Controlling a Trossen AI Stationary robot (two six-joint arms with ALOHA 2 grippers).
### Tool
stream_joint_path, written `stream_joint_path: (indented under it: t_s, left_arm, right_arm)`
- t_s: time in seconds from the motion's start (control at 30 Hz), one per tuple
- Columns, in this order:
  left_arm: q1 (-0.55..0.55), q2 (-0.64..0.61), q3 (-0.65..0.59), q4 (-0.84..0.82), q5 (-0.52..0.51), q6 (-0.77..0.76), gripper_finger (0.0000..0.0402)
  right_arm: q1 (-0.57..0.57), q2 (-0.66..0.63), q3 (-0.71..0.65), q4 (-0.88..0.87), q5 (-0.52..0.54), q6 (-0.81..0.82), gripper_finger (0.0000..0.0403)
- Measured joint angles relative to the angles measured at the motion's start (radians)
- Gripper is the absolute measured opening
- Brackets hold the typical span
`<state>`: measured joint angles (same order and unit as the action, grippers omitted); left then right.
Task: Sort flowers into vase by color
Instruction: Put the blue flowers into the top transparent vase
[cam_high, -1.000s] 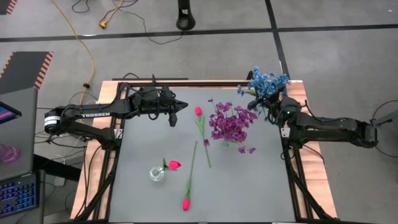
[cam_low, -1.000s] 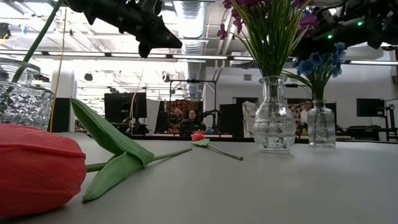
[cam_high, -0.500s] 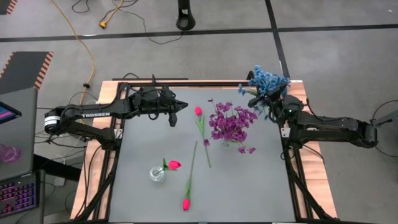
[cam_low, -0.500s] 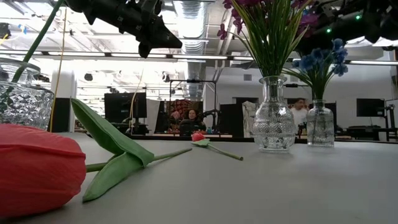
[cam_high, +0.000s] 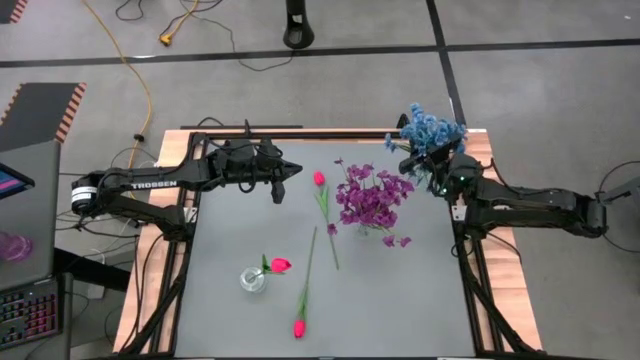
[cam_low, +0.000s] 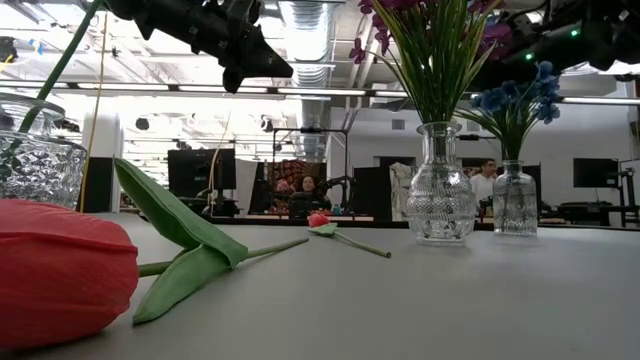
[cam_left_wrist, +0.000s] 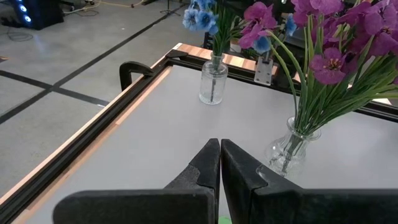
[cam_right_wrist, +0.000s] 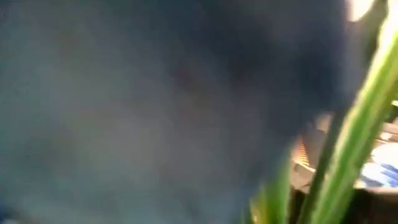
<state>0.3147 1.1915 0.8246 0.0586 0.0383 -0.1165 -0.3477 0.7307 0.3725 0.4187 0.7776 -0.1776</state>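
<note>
Grey tabletop (cam_high: 400, 300) in a wood and black rail frame, on a grey taped floor with loose cables; from the low view I see an open workshop behind with a person seated far back. Left to right from overhead: my left arm lies along the far left part of the tabletop, its left claw (cam_high: 291, 169) hovering off the surface with the fingers (cam_left_wrist: 211, 163) pressed together and nothing between them. Near the front left stands a small glass vase (cam_high: 252, 280) with one pink-red tulip (cam_high: 280, 265) in it. Just right of that, a second tulip (cam_high: 299, 327) lies flat, its long stem running up toward the centre. A third tulip (cam_high: 319, 179) lies in the middle, head toward the far edge, stem angled down to the right. Right of it, the purple flowers (cam_high: 372, 196) fill a clear ribbed vase (cam_low: 440, 200), upright. At the far right corner the blue flowers (cam_high: 430, 130) stand in a smaller glass vase (cam_low: 515, 200). My right claw (cam_high: 437, 168) sits just beside that blue bunch, above its vase; its wrist camera is smeared with a green stem (cam_right_wrist: 348, 149) close up, so I cannot tell whether its fingers, which are partly apart, hold a stem.
</note>
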Motion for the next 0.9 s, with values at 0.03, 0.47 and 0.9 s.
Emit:
stream_joint_path:
  t_s: [0.03,0.47,0.9]
  left_arm:
    - [0.0,0.0,0.0,0.0,0.0,0.0,0.0]
    - [0.0,0.0,0.0,0.0,0.0,0.0,0.0]
    - [0.0,0.0,0.0,0.0,0.0,0.026,0.0]
  right_arm:
    - [0.003,0.0,0.0,-0.003,0.014,-0.004,0.0179]
    - [0.074,0.0,0.0,0.019,0.021,-0.014,0.0216]
    - [0.111,-0.007,0.0,0.028,0.128,-0.06,0.0213]
